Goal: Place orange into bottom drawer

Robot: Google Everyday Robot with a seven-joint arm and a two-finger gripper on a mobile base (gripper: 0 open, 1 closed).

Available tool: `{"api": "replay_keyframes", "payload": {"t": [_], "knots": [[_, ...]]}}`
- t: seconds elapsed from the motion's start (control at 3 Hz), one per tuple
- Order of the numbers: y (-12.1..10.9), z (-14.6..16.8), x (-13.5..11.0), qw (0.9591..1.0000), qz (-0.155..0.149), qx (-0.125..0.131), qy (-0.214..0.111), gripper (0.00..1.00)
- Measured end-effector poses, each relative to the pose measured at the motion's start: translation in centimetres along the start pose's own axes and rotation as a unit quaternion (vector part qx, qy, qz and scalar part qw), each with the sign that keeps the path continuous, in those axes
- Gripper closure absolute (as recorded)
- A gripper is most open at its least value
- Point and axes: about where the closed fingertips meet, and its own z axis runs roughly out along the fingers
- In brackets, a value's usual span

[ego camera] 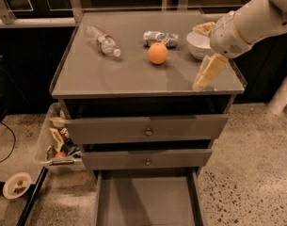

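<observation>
The orange [157, 53] sits on the grey cabinet top [110, 74], right of centre, just in front of a crumpled silver packet [162, 37]. My gripper [197, 56] hovers above the right part of the top, a short way right of the orange and beside the white bowl [197, 45]. Its cream fingers are spread, one over the bowl and one [208, 72] near the front edge, and they hold nothing. The bottom drawer [145, 199] stands pulled out below, its flat grey floor bare.
A plastic water bottle [103, 41] lies at the back left of the top. The two upper drawers [145, 132] with small knobs are slightly ajar. A bin of clutter [58, 142] hangs at the cabinet's left, and a white dish [16, 185] lies on the floor.
</observation>
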Motion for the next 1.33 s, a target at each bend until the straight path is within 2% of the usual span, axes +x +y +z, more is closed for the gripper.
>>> {"api": "replay_keyframes", "payload": {"t": [0.33,0.67,1.0,1.33], "knots": [[-1.8,2.0,0.5,0.9988,0.022,0.012,-0.042,0.0],[-4.0,4.5,1.0,0.993,0.061,0.009,-0.101,0.0],[-5.4,7.0,0.9,0.9844,0.098,-0.014,-0.145,0.0],[-6.3,9.2,0.9,0.9804,0.116,-0.029,-0.157,0.0]]}}
